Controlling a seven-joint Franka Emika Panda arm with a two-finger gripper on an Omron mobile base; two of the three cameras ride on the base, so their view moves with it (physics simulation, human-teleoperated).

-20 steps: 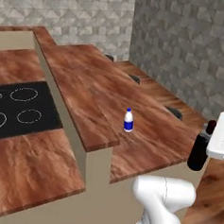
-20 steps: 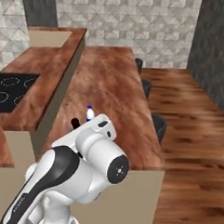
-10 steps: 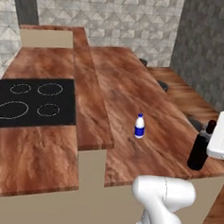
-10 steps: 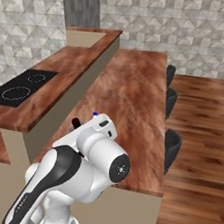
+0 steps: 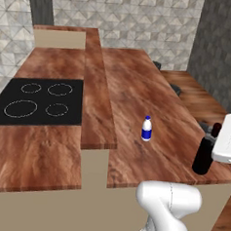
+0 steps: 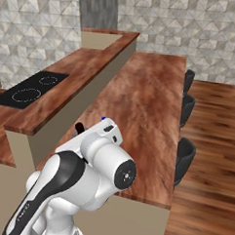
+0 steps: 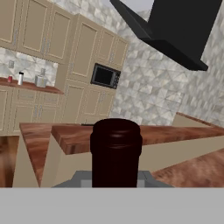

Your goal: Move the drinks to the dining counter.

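Reading the scene from left to right: the black cooktop [image 5: 37, 102] lay in the left wood top, the narrow raised ledge [image 5: 99, 101] ran beside it, and the dining counter [image 5: 139, 90] stretched away on the right; on that counter stood the small blue-and-white bottle [image 5: 147, 128], upright, near the middle of the near half — one drink delivered, as far as could be judged. Farther right, over the counter's near right corner, the slim black bottle [image 5: 203, 155] hung upright from the gripper [image 5: 214, 144]; the claw was pressed tight on the bottle's neck, and the hand view looked straight onto the dark bottle top [image 7: 116, 151] between the finger tips. Whether the bottle's base already touched the wood could not be told; it seemed on or just above the surface, so this second drink looked close to being set down, not yet released.

Far off in the hand view, on the distant shelf [image 7: 26, 85], the short red can [image 7: 9, 79] and the tall pale-grey cylinder [image 7: 20, 78] waited — two drinks judged still to fetch. Both bottles were capped; their contents could not be seen.
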